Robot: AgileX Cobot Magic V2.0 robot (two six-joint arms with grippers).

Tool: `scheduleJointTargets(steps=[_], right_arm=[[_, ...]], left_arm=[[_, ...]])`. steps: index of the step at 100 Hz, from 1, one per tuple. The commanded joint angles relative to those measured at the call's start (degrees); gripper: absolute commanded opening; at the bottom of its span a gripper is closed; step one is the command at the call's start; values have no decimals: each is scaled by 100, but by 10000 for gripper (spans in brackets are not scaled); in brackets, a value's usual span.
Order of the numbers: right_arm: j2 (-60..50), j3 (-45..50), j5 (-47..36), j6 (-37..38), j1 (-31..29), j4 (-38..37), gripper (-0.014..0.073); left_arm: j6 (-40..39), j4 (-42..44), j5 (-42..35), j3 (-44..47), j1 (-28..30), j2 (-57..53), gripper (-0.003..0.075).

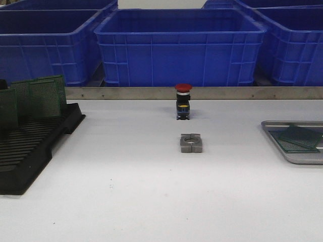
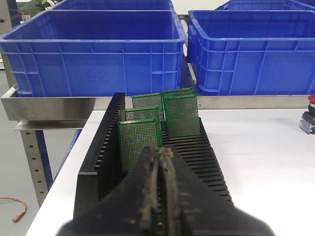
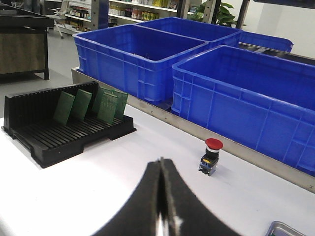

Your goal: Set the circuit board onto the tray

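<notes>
Several green circuit boards (image 1: 44, 97) stand upright in a black slotted rack (image 1: 30, 146) at the table's left. They also show in the left wrist view (image 2: 139, 142) and the right wrist view (image 3: 107, 107). The silver-grey tray (image 1: 303, 157) lies at the right edge with two green boards (image 1: 300, 136) flat on it. A corner of the tray shows in the right wrist view (image 3: 285, 229). My left gripper (image 2: 160, 151) is shut and empty, well back from the nearest board in the rack. My right gripper (image 3: 160, 161) is shut and empty above the white table. Neither gripper shows in the front view.
A red-capped push button (image 1: 183, 101) stands at the table's back middle, with a small grey metal block (image 1: 191, 142) in front of it. Several blue plastic bins (image 1: 179, 45) line a metal rail behind the table. The rack's far end (image 2: 98, 147) is near the table's left edge.
</notes>
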Motion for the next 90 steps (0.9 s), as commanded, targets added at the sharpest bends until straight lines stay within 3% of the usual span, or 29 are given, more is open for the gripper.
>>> scheduleJointTargets(steps=[1,10,37,44,48,58,63,65,67,78,90], right_arm=[[38,-162,-62,-51,-8,176,-62],[38,-162,-141,-51,-8,176,-62],[38,-150,-1431,-51,-16,152,-62],[38,-137,-1835,13,-21,-20,-62],[38,-112,-2069,298,-46,-480,-62],[38,-20,-2492,1956,-222,-2338,-62],[34,87,-2641,3295,-354,-3644,-62],[34,101,-2667,3660,-374,-3804,-62],[34,172,-2692,4209,-475,-4621,-62],[-11,439,-2701,6824,-784,-6826,-62],[-409,958,-3112,8174,-1092,-8064,-62]], left_arm=[[-46,-1,-496,273,5,-180,-20],[-46,-1,-496,273,5,-180,-20],[-46,-1,-496,273,5,-180,-20],[-46,-1,-496,273,5,-180,-20],[-46,-1,-496,273,5,-180,-20],[-46,-1,-496,273,5,-180,-20],[-46,-1,-496,273,5,-180,-20],[-46,-1,-496,273,5,-180,-20],[-46,-1,-496,273,5,-180,-20],[-46,-1,-496,273,5,-180,-20],[-46,-1,-496,273,5,-180,-20]])
